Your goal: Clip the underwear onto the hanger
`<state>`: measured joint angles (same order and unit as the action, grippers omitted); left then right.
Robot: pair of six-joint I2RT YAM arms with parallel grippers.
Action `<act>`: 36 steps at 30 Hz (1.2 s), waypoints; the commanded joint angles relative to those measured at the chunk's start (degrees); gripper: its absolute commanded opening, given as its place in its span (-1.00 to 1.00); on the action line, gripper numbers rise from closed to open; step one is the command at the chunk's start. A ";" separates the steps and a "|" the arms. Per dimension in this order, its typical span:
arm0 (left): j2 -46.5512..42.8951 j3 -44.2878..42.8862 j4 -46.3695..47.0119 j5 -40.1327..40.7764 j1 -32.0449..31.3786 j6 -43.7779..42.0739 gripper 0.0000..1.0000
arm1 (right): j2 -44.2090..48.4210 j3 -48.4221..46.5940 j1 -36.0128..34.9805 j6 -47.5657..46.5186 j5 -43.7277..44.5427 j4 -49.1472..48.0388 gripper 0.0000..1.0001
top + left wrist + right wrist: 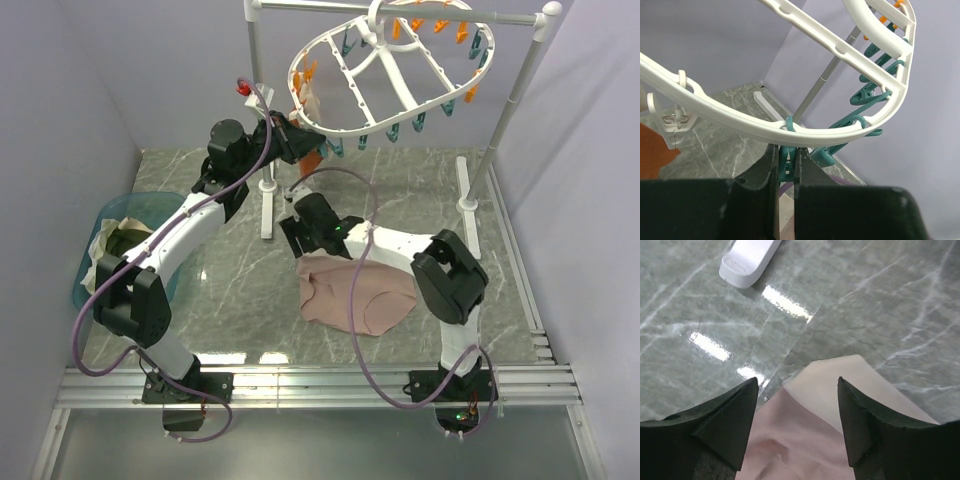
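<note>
The pinkish-beige underwear (355,292) lies flat on the marble table in front of the right arm. My right gripper (297,236) is open and hovers low over the underwear's far-left corner (805,410), one finger on each side of it. The white oval hanger (385,70) hangs from the rail at the back, with orange and teal pegs round its rim. My left gripper (300,128) is raised to the hanger's near-left rim (765,131) and is shut on a teal peg (786,162) that hangs under the rim.
A rust-orange garment (312,158) hangs by the left gripper. A white pole stand (262,150) rises at the centre, its foot (747,260) near the right gripper, and another pole (500,125) at the right. A teal basin (115,245) with olive cloth sits at the left.
</note>
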<state>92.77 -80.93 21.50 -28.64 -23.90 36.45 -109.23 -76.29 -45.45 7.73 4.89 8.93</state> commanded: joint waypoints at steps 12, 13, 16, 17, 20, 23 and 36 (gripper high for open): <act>0.13 -2.04 1.18 -0.36 1.14 -0.59 -0.99 | -3.01 -1.58 -0.78 -2.63 5.41 7.94 -0.02; 0.22 -2.04 1.18 -0.36 1.14 -0.59 -0.99 | -2.22 -0.71 -0.52 -2.37 5.05 7.77 -0.14; 0.04 -1.87 1.18 -0.45 1.22 -0.67 -0.99 | 3.22 2.18 0.89 -2.45 1.29 6.02 -0.43; 0.04 -1.87 1.18 -0.45 1.22 -0.76 -0.99 | 6.19 2.81 1.15 -2.37 0.14 5.66 -0.48; 0.04 -1.87 0.83 -0.54 1.22 -0.76 -0.99 | 11.73 6.50 3.08 -2.54 -5.57 4.52 -0.73; 0.13 -2.13 0.65 -0.71 1.22 -0.85 -0.99 | 15.96 11.33 6.07 -2.80 -10.85 3.91 -0.84; 0.48 -2.04 0.30 -0.80 1.22 -1.20 -0.99 | 11.76 12.93 10.38 -0.26 -18.41 1.89 -0.78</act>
<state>92.88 -80.93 21.50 -29.12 -23.05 35.99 -96.92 -61.39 -34.59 5.37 -10.66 13.78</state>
